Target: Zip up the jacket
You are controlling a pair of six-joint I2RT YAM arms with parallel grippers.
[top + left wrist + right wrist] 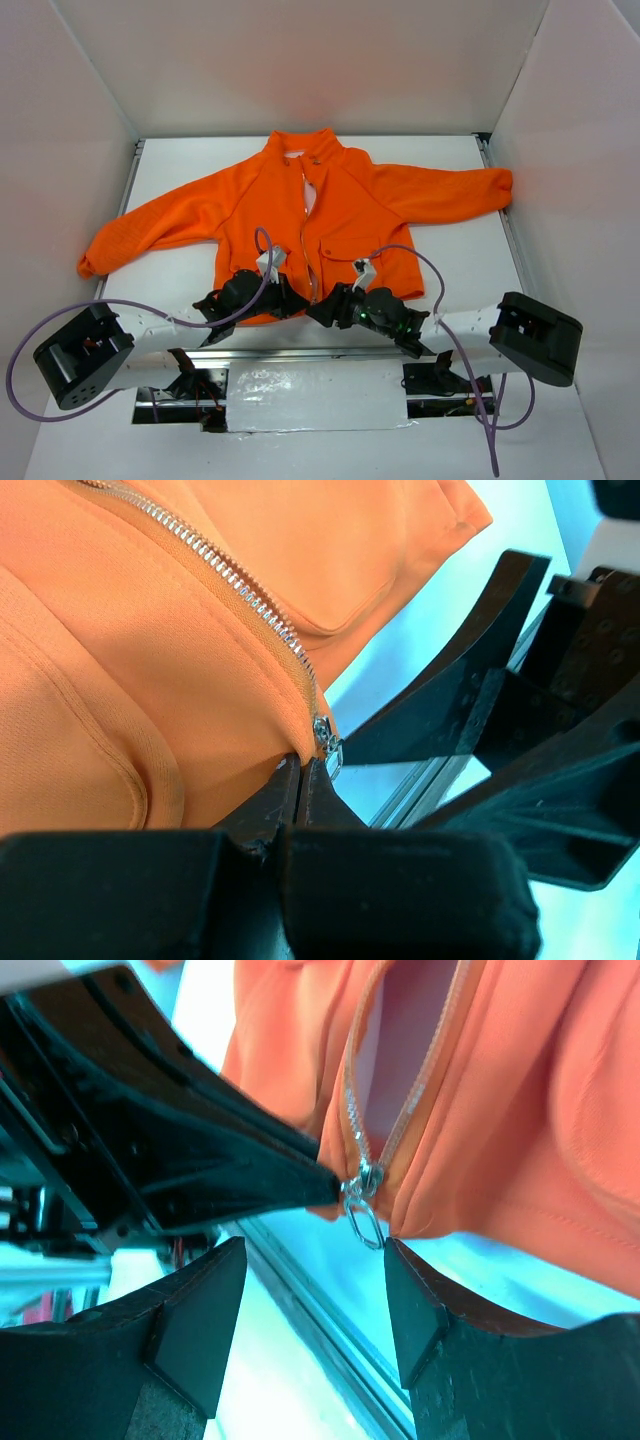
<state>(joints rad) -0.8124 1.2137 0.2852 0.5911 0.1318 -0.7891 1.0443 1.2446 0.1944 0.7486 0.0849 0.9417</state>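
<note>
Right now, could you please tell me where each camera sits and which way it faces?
Top external: above and behind the bases, looking down on the jacket spread on the table; left arm and right arm show.
Left wrist: on the left arm, looking along its shut jaws pinching the hem by the zipper; right jaws at right.
Right wrist: on the right arm, looking between its open jaws at the zipper pull; left jaws at left.
Shared: both wrist views show the zipper's bottom end.
</note>
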